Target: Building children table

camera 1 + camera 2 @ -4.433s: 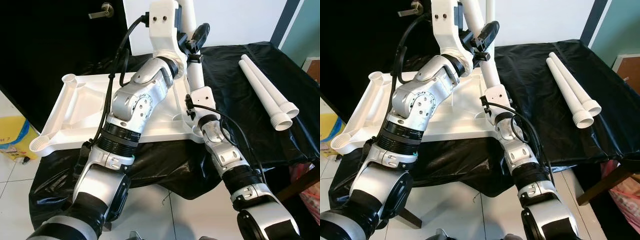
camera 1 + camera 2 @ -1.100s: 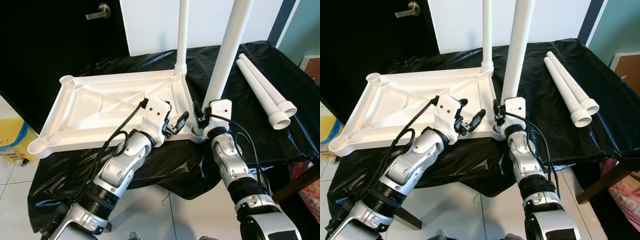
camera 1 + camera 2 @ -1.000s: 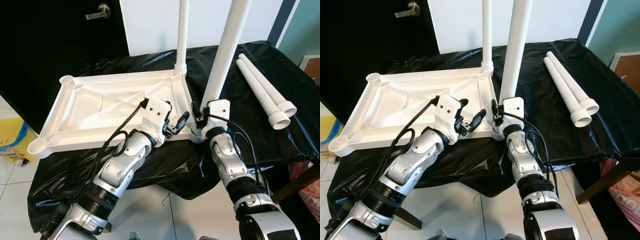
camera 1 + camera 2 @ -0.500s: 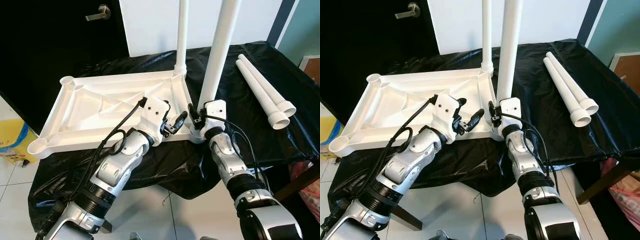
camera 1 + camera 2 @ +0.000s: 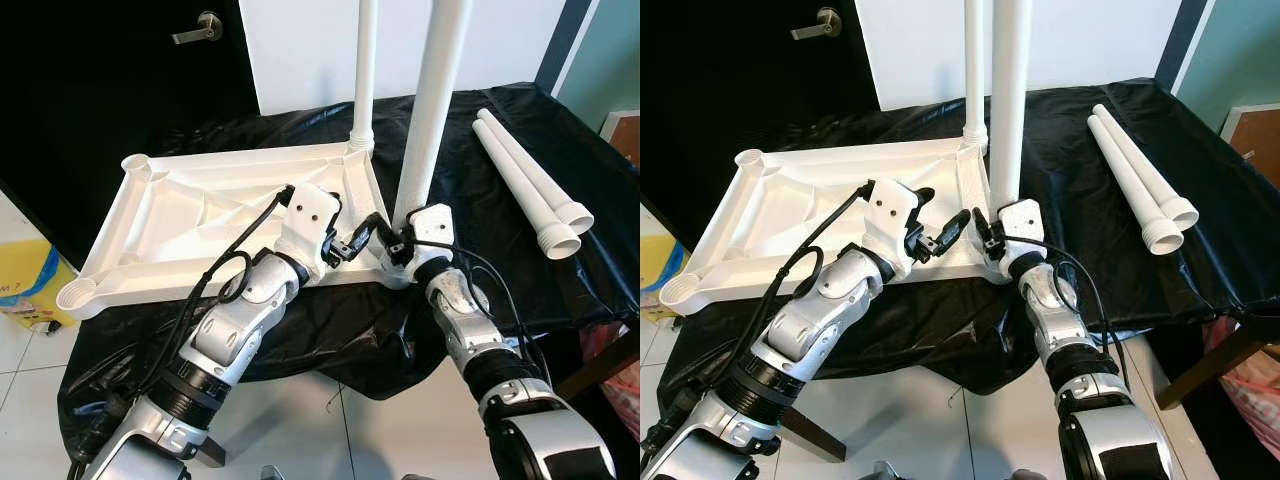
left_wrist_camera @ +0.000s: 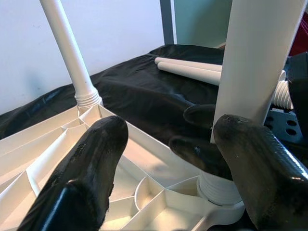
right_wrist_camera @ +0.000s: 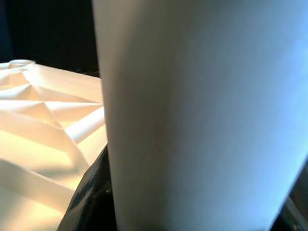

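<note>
The white tabletop (image 5: 180, 215) lies upside down on a black cloth. One white leg (image 5: 365, 70) stands in its far right corner socket. A second, thicker-looking leg (image 5: 435, 100) stands nearly upright in the near right corner socket (image 6: 219, 190). My right gripper (image 5: 398, 245) is shut on the base of this leg, which shows up close in the right wrist view as the leg (image 7: 192, 115). My left gripper (image 5: 352, 232) hovers open over the tabletop's near right edge, just beside that leg's base, with nothing between its fingers (image 6: 86, 178).
Two loose white legs (image 5: 530, 185) lie side by side on the cloth at the right. The cloth's front edge (image 5: 330, 350) hangs over tiled floor. A dark door (image 5: 205, 25) stands behind on the left, and a yellow box (image 5: 25, 290) sits on the floor.
The near leg has swung from a rightward tilt to almost upright in my right gripper. My left gripper has moved closer to the leg's base, still open.
</note>
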Robot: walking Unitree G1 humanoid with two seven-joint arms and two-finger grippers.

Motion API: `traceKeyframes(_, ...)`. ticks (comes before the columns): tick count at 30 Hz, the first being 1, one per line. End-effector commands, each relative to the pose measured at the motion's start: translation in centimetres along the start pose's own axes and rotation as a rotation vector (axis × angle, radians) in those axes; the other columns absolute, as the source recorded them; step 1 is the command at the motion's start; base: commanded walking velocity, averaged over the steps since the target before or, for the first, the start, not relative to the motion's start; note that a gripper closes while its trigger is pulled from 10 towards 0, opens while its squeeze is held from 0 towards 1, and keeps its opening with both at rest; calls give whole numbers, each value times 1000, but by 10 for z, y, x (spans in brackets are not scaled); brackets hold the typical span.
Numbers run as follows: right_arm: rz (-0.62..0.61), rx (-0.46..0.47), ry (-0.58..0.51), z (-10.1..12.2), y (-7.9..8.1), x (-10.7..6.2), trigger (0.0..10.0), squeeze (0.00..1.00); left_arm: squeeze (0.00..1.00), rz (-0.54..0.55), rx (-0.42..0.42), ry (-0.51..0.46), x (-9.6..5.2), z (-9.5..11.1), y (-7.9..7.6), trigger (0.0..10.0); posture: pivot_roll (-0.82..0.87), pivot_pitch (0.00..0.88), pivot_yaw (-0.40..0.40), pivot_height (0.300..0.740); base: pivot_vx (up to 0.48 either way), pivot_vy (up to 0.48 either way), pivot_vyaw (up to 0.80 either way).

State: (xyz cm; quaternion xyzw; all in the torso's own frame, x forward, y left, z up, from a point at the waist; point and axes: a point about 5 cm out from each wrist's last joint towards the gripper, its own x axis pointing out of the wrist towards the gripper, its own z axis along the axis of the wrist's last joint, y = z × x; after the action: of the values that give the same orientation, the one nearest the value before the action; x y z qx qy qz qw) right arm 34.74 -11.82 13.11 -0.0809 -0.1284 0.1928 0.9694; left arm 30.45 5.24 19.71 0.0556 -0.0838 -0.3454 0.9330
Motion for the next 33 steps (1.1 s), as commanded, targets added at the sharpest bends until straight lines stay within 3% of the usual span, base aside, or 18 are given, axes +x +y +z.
traceKeyframes(1,40,0,69,-16,7,-9,10000,0,0,-295,22,6,-1,2,-14,10000,-134,0,63,740,0,0,0)
traceKeyframes(7,96,-47,76,-19,9,-11,10000,0,0,-295,29,4,-1,4,-12,10000,-135,0,67,740,0,0,0)
traceKeyframes(11,71,32,93,-21,6,-9,10000,0,0,-298,32,-2,0,6,-12,10000,-133,0,68,740,0,0,0)
traceKeyframes(15,66,52,96,-21,6,-9,10000,0,0,-299,32,-2,0,6,-12,10000,-132,0,69,740,0,0,0)
traceKeyframes(17,35,132,137,-23,6,-4,10000,0,0,-297,34,-5,0,7,-11,10000,-130,0,69,740,0,0,0)
traceKeyframes(22,2,193,190,-25,6,2,10000,0,0,-297,36,-10,0,8,-11,10000,-129,0,69,740,0,0,0)
traceKeyframes(33,-48,234,229,-27,5,4,10000,0,0,-298,32,-14,-1,9,-12,10000,-129,0,64,740,0,0,0)
